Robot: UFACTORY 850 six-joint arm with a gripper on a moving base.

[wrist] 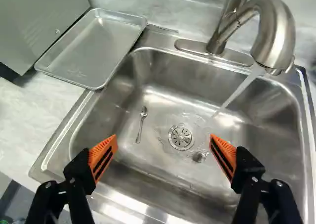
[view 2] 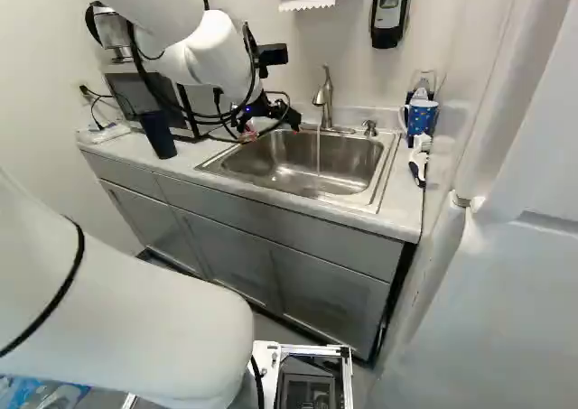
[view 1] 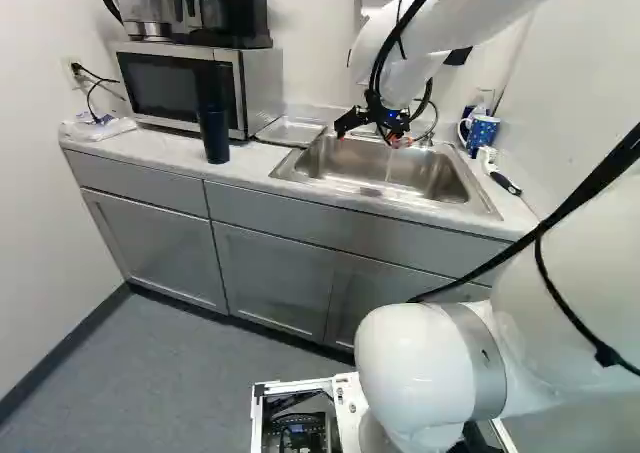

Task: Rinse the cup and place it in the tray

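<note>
Cup (view 1: 213,128), prob. the tall one, is to be fetched first: gripper (wrist: 163,145) is spread wide over the sink (wrist: 256,172), nothing held. Sides should be pinched gently, approx. mid-height, mouth kept free for rinsing under the running tap (wrist: 276,28), then drained before the tray (wrist: 91,48). Cup's seen upright on the surface (view 1: 150,145), just by the microwave (view 1: 165,83): dark blue, plain, slim, no handle seen.
</note>
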